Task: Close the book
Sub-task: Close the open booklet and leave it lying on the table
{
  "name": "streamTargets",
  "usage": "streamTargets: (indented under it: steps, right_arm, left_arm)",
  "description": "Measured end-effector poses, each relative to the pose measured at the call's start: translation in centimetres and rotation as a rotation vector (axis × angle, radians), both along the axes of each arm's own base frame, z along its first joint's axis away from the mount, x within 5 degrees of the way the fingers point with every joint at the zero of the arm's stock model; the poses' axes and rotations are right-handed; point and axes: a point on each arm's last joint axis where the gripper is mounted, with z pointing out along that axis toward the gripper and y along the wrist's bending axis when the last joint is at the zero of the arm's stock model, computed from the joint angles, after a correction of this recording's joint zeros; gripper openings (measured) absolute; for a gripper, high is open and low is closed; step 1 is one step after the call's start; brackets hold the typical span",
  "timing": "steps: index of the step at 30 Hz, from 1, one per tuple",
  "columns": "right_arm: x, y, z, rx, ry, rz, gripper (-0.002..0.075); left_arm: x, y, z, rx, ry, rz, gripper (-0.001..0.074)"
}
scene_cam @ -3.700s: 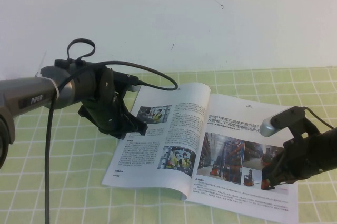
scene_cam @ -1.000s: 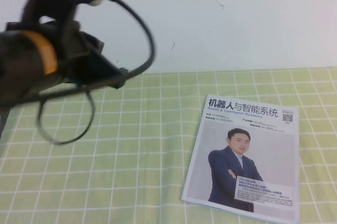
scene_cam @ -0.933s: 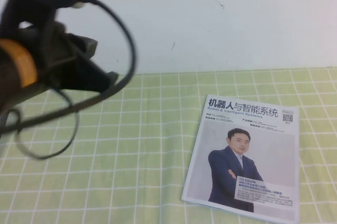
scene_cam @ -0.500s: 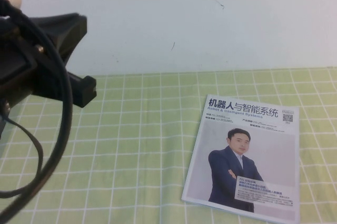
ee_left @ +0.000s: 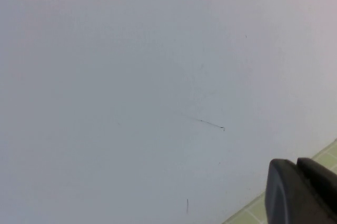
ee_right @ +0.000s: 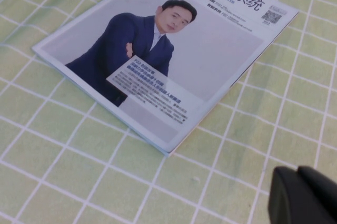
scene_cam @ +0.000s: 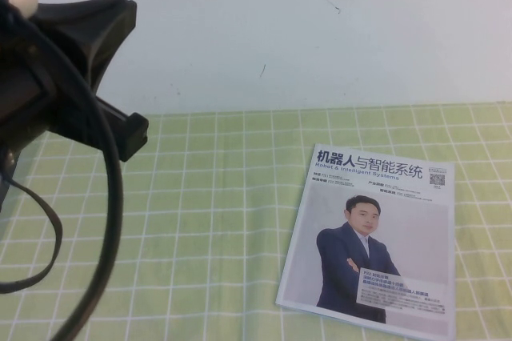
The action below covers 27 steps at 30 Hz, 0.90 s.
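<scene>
The book is a magazine that lies closed and flat on the green checked cloth at the right, its cover showing a man in a dark suit. In the right wrist view the book fills the middle, and my right gripper hovers shut above bare cloth beside the book's near corner, holding nothing. The right arm is out of the high view. My left arm looms large at the far left, raised and away from the book. My left gripper is shut, empty and faces the white wall.
A white wall stands behind the table. The green checked cloth covers the table and lies bare between the left arm and the book. A black cable hangs from the left arm.
The book lay open 3.7 s ago with both grippers at it; it is now closed. The right arm has left the high view. The left arm has drawn back to the far left.
</scene>
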Motion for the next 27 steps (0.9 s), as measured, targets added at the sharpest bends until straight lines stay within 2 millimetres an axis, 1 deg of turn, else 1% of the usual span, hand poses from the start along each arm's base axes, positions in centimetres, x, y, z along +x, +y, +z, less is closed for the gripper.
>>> streamTargets:
  steps: [6,17,22,27]
  right_arm:
    - [0.0,0.0,0.0,0.0,0.0,0.0,-0.0003]
    - [0.0,0.0,0.0,0.001,0.001,-0.001,-0.0003]
    - [0.0,0.0,0.0,0.001,0.001,-0.001,-0.0003]
    - [0.0,0.0,0.0,0.001,0.001,-0.001,-0.0003]
  left_arm:
    - [0.01,0.02,0.08,0.065,-0.05,0.005,-0.0004]
    - [0.01,0.02,0.1,0.078,-0.06,0.005,-0.0004]
    - [0.04,0.06,0.12,0.151,-0.11,0.013,-0.0004]
    - [0.02,0.16,0.15,0.185,-0.131,0.021,-0.0004]
